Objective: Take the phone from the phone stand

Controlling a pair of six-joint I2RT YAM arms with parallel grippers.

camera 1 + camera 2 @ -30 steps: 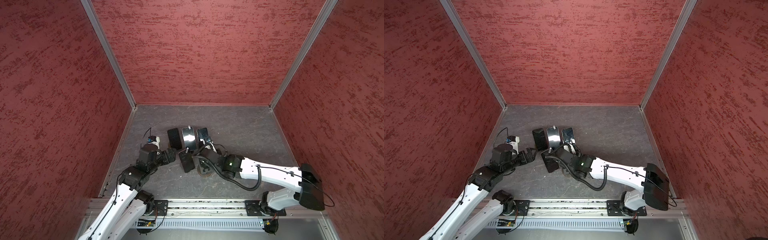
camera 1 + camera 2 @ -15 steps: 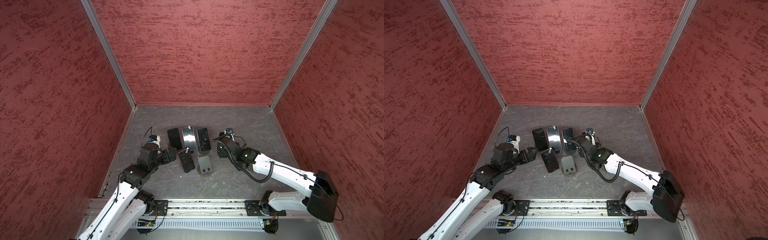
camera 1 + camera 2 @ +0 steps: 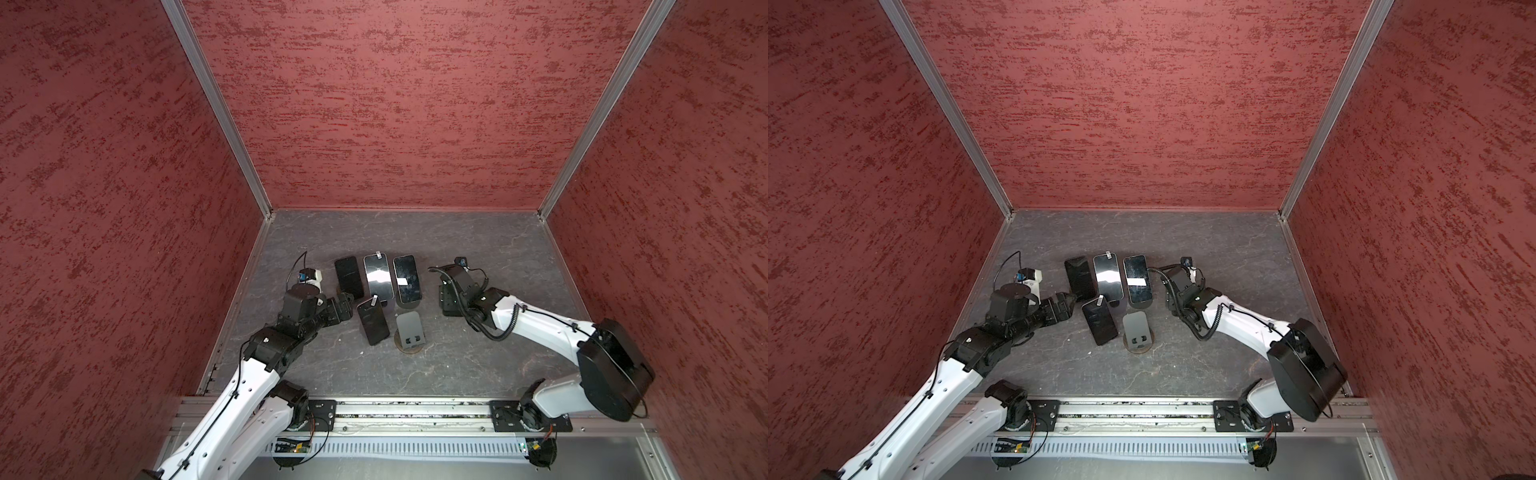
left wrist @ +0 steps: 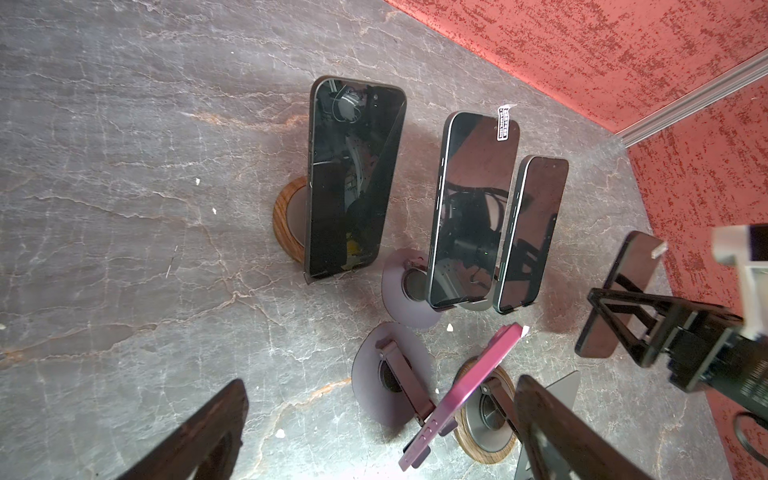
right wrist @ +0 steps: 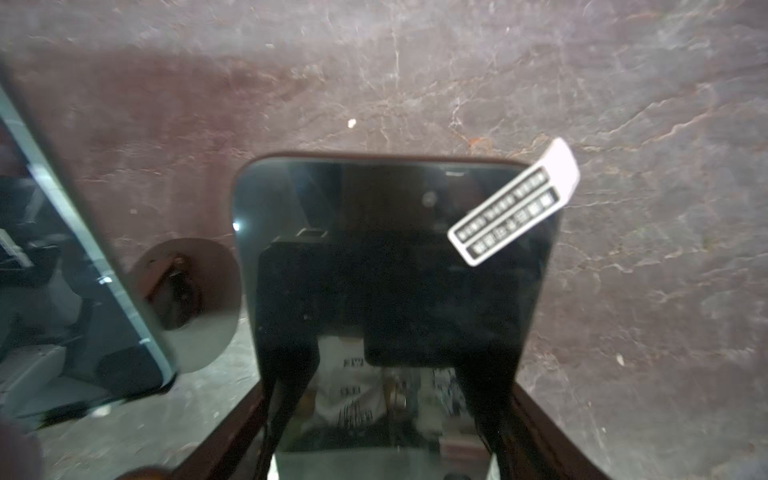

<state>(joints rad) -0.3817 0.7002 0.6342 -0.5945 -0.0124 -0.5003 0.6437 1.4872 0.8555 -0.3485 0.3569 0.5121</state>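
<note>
Your left gripper (image 3: 345,301) sits low over the table (image 3: 478,365), left of its middle. The jaws are spread as wide as they go, with nothing between them. In the left wrist view its two dark fingers (image 4: 199,436) frame the cluster of stands.

Just beside its tip, four phones are propped on stands near the middle of the table. There is a back row of three dark phones (image 3: 378,278) with screens facing the front edge. In front of them a magenta-edged phone (image 3: 372,321) leans on a purple stand (image 4: 390,374).

Right of that one stands the phone stand (image 3: 410,329), a grey plate on a round wooden base, empty.

Further right, apart from both the row and the empty stand, your right gripper (image 3: 446,297) is clamped on the phone (image 5: 395,257). In the right wrist view both of its fingers (image 5: 544,432) press the phone's long edges near one end. The screen faces the camera, and a white label tab (image 5: 515,208) sticks off a far corner.

The left wrist view shows that phone held tilted, toward the table's right edge. You cannot tell from these views whether its lower end touches the table.
</note>
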